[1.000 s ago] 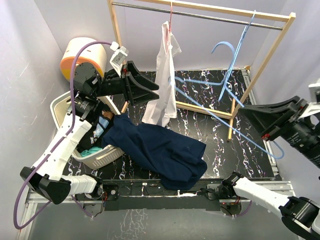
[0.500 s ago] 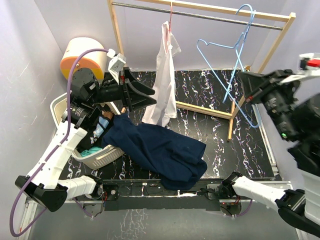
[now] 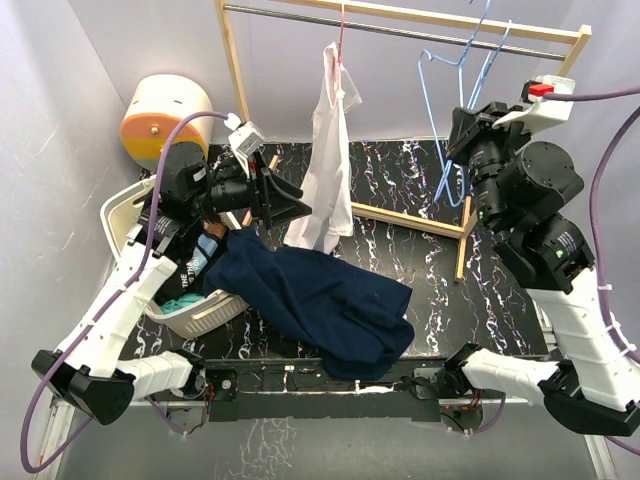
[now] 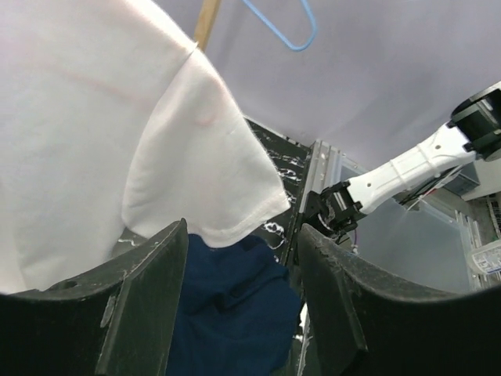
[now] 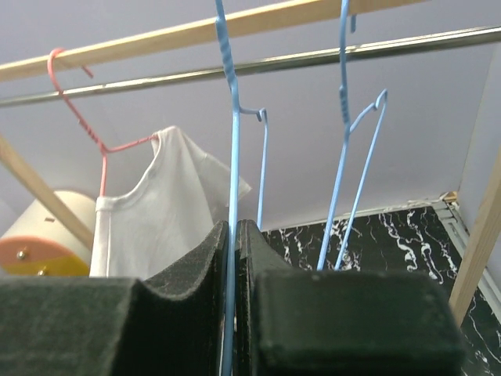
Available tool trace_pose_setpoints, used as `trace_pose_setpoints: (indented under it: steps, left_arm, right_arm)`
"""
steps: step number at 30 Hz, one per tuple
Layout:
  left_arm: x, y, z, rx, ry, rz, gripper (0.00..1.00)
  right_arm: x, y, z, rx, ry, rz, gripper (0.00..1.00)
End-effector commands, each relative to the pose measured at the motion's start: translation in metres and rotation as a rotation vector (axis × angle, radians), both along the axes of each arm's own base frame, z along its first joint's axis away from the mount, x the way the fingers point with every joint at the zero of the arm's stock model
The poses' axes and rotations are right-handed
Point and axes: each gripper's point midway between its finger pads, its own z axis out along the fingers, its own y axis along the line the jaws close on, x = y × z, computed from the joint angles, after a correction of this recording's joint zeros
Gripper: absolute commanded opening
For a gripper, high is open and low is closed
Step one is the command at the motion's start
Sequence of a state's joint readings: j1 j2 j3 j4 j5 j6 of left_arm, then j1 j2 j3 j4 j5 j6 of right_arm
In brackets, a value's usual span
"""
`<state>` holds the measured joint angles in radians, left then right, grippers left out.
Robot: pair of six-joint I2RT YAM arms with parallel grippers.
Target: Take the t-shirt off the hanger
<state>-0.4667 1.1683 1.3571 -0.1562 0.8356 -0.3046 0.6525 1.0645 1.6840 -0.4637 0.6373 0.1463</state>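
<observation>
A white t-shirt [image 3: 325, 170] hangs on a pink hanger [image 3: 340, 40] from the wooden bar [image 3: 420, 30]. It also shows in the left wrist view [image 4: 117, 117] and the right wrist view [image 5: 156, 211]. My left gripper [image 3: 295, 200] is open and empty, just left of the shirt's lower half, its jaws wide apart [image 4: 243, 235]. My right gripper [image 3: 455, 135] is shut on the wire of a blue hanger [image 3: 447, 80], held up near the rail; the wire runs between the closed jaws [image 5: 235, 227]. A navy t-shirt [image 3: 320, 295] lies loose on the table.
A wooden rack frame [image 3: 232, 60] carries the rail. A white laundry basket [image 3: 200, 315] with clothes stands at the left under my left arm. An orange and cream round container [image 3: 165, 115] sits at the back left. The table top is black marble-patterned [image 3: 440, 280].
My right arm has swung in from the right to near the rail, bringing the blue hanger with it. My left gripper has shifted slightly, staying open beside the white shirt.
</observation>
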Motion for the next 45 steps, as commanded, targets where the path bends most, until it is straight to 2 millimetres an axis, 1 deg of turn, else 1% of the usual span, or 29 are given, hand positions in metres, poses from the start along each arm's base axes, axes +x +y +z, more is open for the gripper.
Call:
trace_pose_setpoints:
  steps: [1, 4, 8, 10, 14, 16, 17, 18, 20, 21, 22, 23, 24, 26, 28, 30, 32, 34, 36, 40, 42, 44, 45]
  left_arm:
    - [0.003, 0.010, -0.015, 0.057, -0.010, 0.062, 0.58]
    - [0.009, 0.012, -0.026, 0.086, 0.013, 0.094, 0.61]
    - [0.013, 0.013, -0.043, 0.125, 0.059, 0.106, 0.62]
    - [0.014, 0.013, -0.051, 0.144, 0.081, 0.109, 0.64]
    - [0.012, 0.012, -0.065, 0.178, 0.126, 0.091, 0.66]
    - [0.009, 0.010, -0.072, 0.196, 0.143, 0.080, 0.66]
    - [0.007, 0.008, -0.075, 0.202, 0.148, 0.074, 0.67]
    - [0.006, 0.007, -0.078, 0.209, 0.152, 0.069, 0.67]
    - [0.004, 0.002, -0.085, 0.225, 0.157, 0.065, 0.67]
    - [0.003, 0.000, -0.088, 0.235, 0.158, 0.067, 0.68]
    - [0.002, -0.003, -0.093, 0.246, 0.160, 0.065, 0.68]
    - [0.000, -0.005, -0.097, 0.257, 0.164, 0.063, 0.68]
    - [-0.002, -0.008, -0.103, 0.268, 0.170, 0.056, 0.68]
    - [-0.007, -0.013, -0.114, 0.283, 0.186, 0.041, 0.69]
    - [-0.011, -0.017, -0.128, 0.307, 0.205, 0.036, 0.69]
    - [-0.017, -0.020, -0.146, 0.343, 0.225, 0.033, 0.70]
    - [-0.024, -0.021, -0.168, 0.388, 0.256, 0.035, 0.71]
    - [-0.031, -0.024, -0.191, 0.437, 0.284, 0.041, 0.71]
    - [-0.040, -0.027, -0.213, 0.495, 0.302, 0.048, 0.72]
    - [-0.053, -0.029, -0.257, 0.625, 0.319, 0.116, 0.75]
    - [-0.051, -0.025, -0.279, 0.704, 0.316, 0.202, 0.80]
    - [-0.051, -0.022, -0.298, 0.760, 0.305, 0.274, 0.85]
    - [-0.050, -0.020, -0.305, 0.777, 0.294, 0.313, 0.86]
  right_arm:
    - [0.006, -0.016, 0.031, 0.051, -0.119, -0.114, 0.08]
    - [0.020, -0.011, 0.025, 0.016, -0.098, -0.141, 0.08]
    - [0.040, 0.001, 0.006, -0.026, -0.045, -0.163, 0.08]
    - [0.046, 0.005, -0.003, -0.034, -0.026, -0.167, 0.08]
    - [0.050, 0.009, -0.018, -0.030, 0.015, -0.165, 0.08]
    - [0.047, 0.009, -0.024, -0.029, 0.039, -0.151, 0.09]
    - [0.045, 0.009, -0.026, -0.025, 0.048, -0.139, 0.11]
    - [0.041, 0.009, -0.029, -0.025, 0.057, -0.124, 0.17]
    - [0.030, 0.011, -0.031, -0.014, 0.069, -0.067, 0.31]
    - [0.020, 0.010, -0.029, -0.008, 0.067, -0.031, 0.38]
    - [0.013, 0.013, -0.030, -0.006, 0.072, 0.012, 0.47]
    - [0.004, 0.016, -0.031, -0.009, 0.074, 0.067, 0.55]
    - [-0.007, 0.024, -0.032, -0.017, 0.075, 0.145, 0.65]
    - [-0.029, 0.035, -0.035, -0.032, 0.078, 0.282, 0.78]
    - [-0.054, 0.046, -0.042, -0.048, 0.088, 0.419, 0.83]
    - [-0.076, 0.052, -0.051, -0.059, 0.111, 0.523, 0.87]
    - [-0.095, 0.054, -0.061, -0.062, 0.131, 0.593, 0.88]
    - [-0.107, 0.051, -0.070, -0.055, 0.150, 0.621, 0.90]
    - [-0.114, 0.045, -0.077, -0.037, 0.150, 0.613, 0.90]
    - [-0.117, 0.030, -0.084, -0.002, 0.130, 0.556, 0.91]
    - [-0.117, 0.026, -0.088, 0.012, 0.125, 0.536, 0.91]
    - [-0.119, 0.023, -0.088, 0.026, 0.110, 0.526, 0.91]
    - [-0.119, 0.021, -0.089, 0.031, 0.107, 0.521, 0.91]
